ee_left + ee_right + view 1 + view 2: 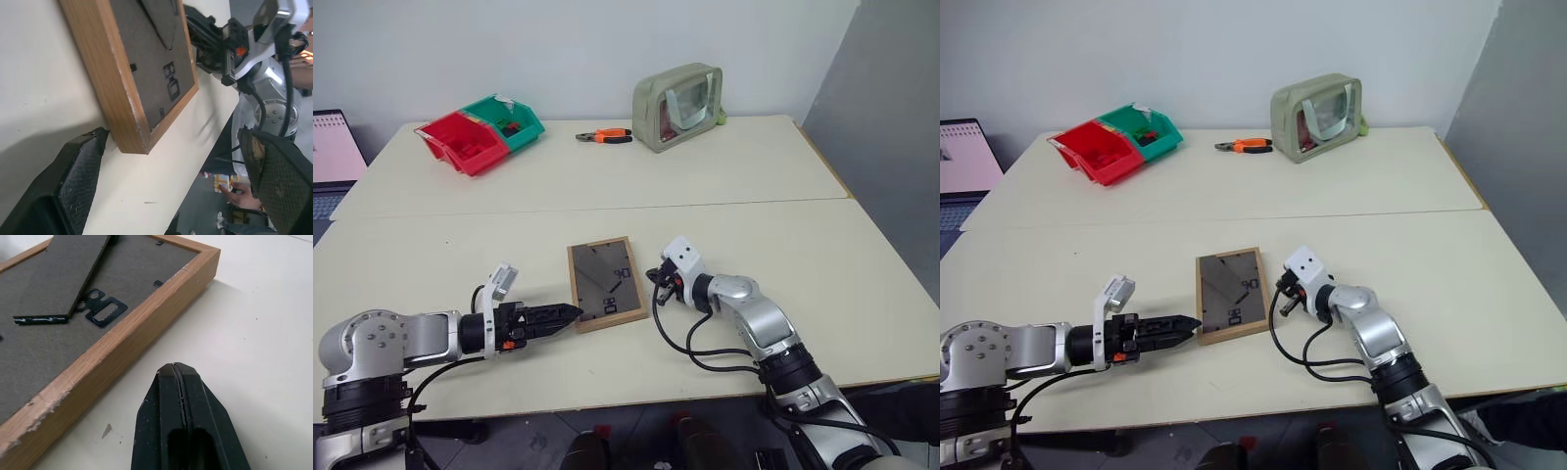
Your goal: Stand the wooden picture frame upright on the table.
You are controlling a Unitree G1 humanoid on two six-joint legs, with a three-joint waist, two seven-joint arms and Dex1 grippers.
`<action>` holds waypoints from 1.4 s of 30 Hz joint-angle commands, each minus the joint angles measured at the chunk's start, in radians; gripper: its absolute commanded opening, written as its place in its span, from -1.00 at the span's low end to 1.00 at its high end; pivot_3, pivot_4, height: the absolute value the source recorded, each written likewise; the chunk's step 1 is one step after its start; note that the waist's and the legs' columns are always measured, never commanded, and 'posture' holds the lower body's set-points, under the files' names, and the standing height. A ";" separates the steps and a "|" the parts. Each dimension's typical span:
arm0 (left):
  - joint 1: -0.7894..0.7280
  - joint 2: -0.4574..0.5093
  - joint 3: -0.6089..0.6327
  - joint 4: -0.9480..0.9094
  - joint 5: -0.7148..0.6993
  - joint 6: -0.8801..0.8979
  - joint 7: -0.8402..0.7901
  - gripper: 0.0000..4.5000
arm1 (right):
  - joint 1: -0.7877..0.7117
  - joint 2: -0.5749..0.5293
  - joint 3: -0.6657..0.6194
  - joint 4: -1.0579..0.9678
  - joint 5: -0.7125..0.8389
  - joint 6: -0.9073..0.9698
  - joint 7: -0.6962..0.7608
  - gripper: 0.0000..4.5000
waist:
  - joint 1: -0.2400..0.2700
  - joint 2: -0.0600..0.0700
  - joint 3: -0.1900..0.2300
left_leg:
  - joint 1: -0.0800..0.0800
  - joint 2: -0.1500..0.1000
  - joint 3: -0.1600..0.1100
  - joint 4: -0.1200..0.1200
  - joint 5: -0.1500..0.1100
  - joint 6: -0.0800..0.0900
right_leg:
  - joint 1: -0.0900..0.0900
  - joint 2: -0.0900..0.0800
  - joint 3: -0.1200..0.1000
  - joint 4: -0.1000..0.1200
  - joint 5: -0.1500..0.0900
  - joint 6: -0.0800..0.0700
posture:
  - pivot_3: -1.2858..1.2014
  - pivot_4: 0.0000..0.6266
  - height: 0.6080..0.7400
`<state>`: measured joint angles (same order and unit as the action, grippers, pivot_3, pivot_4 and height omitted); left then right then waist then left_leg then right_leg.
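Frame's still flat on its face, nothing stood up yet.

Head view: the wooden picture frame lies back-up on the table, between both arms. Left wrist view: left gripper spread wide at the frame's corner, holding nothing. Right wrist view: right gripper pressed together just beside the edge. Whole lift left.

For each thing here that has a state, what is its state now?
wooden picture frame: lying flat, back up, stand nearly folded
left gripper: open at the frame's corner
right gripper: shut, beside the frame
pouch: upright
bins: hold small parts
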<state>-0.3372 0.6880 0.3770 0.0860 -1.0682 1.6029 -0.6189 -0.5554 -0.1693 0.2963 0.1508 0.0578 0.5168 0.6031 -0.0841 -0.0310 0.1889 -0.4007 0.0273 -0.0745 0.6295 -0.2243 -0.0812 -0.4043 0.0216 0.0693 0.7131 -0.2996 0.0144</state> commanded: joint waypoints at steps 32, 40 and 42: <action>-0.050 -0.218 -0.045 0.059 0.101 -0.121 0.033 -0.26 | 0.027 0.027 -0.006 -0.043 -0.027 0.013 -0.039 -1.00 | 0.036 0.007 -0.007 | 0.005 -0.001 -0.005 -0.001 0.000 0.000 | 0.016 -0.005 -0.003 -0.016 -0.001 0.008 | 0.03 -0.52 1.00; -0.121 -0.253 0.051 -0.027 0.044 -0.121 0.095 -0.43 | -0.043 -0.167 -0.235 -0.119 0.134 0.122 0.069 -0.84 | 0.045 0.006 -0.005 | 0.002 -0.002 -0.005 0.000 0.000 0.000 | 0.015 -0.005 -0.004 -0.019 0.000 0.010 | 0.03 -0.52 1.00; -0.146 -0.228 0.029 -0.079 0.044 -0.153 0.074 -0.43 | -0.088 -0.225 -0.303 -0.152 0.235 0.211 0.147 -0.64 | 0.043 0.006 -0.003 | 0.002 -0.002 -0.005 0.000 0.000 0.000 | 0.015 -0.005 -0.005 -0.019 0.001 0.010 | 0.03 -0.52 1.00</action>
<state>-0.4371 0.4373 0.4010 0.0953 -0.9971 1.4909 -0.5163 -0.5858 -0.3651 0.0578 0.0773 0.1843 0.6572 0.6761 -0.0411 -0.0253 0.1856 -0.3991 0.0248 -0.0792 0.6287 -0.2243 -0.0810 -0.3899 0.0165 0.0646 0.6940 -0.2990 0.0245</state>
